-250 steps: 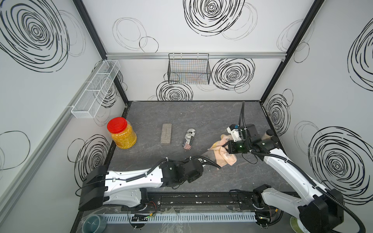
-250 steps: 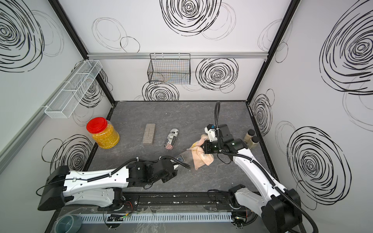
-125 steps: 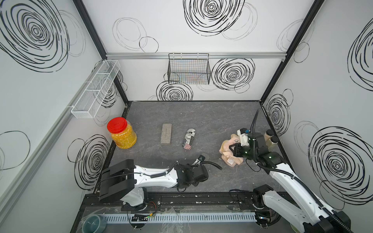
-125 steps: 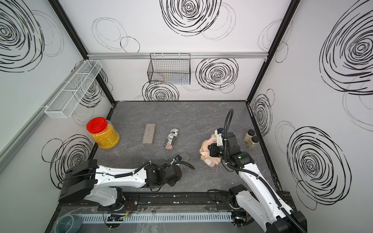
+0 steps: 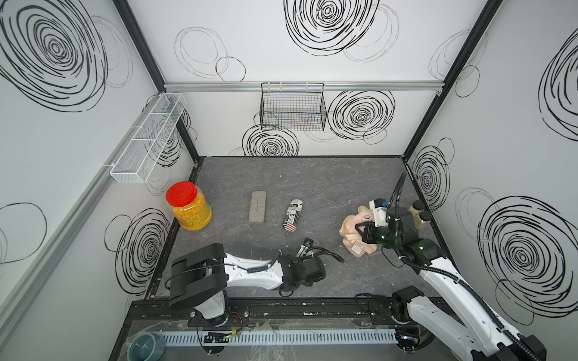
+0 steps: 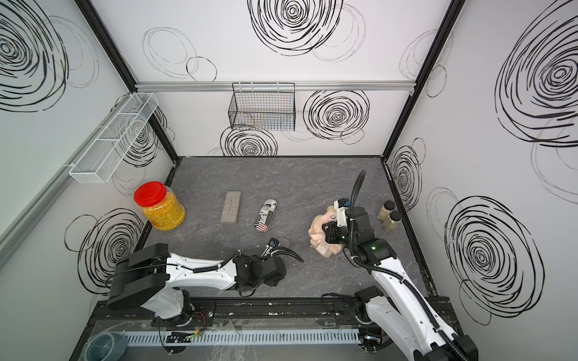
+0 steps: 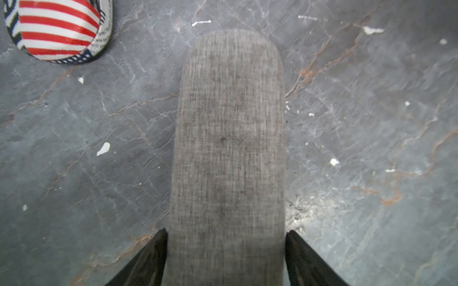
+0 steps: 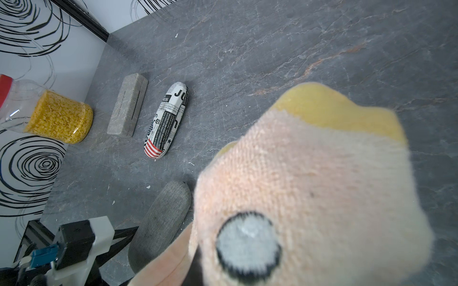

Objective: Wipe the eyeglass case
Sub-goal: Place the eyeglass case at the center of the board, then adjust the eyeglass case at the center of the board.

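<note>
The eyeglass case (image 7: 228, 138), a grey fabric one with a rounded end, lies flat on the slate floor. My left gripper (image 7: 225, 232) is open, its black fingertips (image 7: 161, 237) barely off the case's two long sides. The right wrist view shows the same case (image 8: 161, 218) beside those fingers (image 8: 124, 234). In both top views my left gripper (image 5: 305, 250) (image 6: 270, 247) sits low at the front middle. My right gripper (image 5: 362, 233) (image 6: 328, 233) is shut on a peach and yellow cloth (image 5: 353, 229) (image 8: 309, 185), well to the right of the case. The cloth hides its fingers.
A newspaper-print case (image 5: 292, 215) and a grey box-shaped case (image 5: 258, 207) lie mid-floor. A red-lidded jar (image 5: 189, 208) stands at the left wall, and two small bottles (image 5: 420, 212) at the right wall. A wire basket (image 5: 292, 107) and a white mesh shelf (image 5: 147, 140) hang on the walls.
The right arm has moved the cloth only a little to the right. The left arm has lowered. Its jaws have come off the case.
</note>
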You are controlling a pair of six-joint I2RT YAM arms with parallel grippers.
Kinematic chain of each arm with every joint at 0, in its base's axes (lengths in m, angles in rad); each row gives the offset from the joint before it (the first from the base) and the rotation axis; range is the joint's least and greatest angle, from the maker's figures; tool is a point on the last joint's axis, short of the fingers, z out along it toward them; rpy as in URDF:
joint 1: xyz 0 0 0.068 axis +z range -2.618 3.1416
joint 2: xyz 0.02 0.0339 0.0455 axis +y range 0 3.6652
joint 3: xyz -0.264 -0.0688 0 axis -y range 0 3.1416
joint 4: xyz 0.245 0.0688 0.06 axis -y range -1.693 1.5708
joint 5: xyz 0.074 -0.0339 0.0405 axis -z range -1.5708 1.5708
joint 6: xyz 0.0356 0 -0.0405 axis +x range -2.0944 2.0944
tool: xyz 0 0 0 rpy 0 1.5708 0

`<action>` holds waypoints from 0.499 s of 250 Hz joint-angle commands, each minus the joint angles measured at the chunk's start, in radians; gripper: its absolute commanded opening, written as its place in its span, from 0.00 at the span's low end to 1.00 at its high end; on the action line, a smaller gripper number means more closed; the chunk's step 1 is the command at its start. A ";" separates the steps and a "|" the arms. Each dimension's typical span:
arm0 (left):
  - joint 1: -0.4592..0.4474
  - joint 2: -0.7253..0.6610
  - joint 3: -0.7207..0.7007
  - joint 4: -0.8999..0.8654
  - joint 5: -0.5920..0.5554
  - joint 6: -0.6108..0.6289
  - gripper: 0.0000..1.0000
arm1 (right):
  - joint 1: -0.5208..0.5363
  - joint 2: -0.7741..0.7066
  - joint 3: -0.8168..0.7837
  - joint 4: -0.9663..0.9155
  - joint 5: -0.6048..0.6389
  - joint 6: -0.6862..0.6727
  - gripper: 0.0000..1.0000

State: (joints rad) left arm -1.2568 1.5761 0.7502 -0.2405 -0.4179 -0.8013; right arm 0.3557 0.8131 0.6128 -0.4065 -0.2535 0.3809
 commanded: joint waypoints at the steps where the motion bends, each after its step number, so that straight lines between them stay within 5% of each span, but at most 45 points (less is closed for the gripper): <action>1: -0.010 -0.002 0.038 0.006 -0.026 -0.042 0.84 | -0.006 -0.008 -0.012 0.071 -0.044 0.012 0.00; 39: -0.013 -0.035 0.053 -0.041 -0.004 -0.052 0.87 | -0.005 0.003 -0.028 0.161 -0.131 0.029 0.00; 77: -0.002 -0.068 0.001 0.103 0.204 0.012 0.98 | -0.006 0.012 -0.020 0.180 -0.185 0.049 0.00; 125: -0.030 -0.041 0.052 0.203 0.322 0.011 0.97 | -0.007 0.011 0.070 0.061 -0.154 0.041 0.00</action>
State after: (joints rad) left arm -1.2663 1.5261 0.7635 -0.1497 -0.2134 -0.8078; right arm 0.3546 0.8310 0.5995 -0.2905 -0.4183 0.4221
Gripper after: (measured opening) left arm 0.981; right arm 0.128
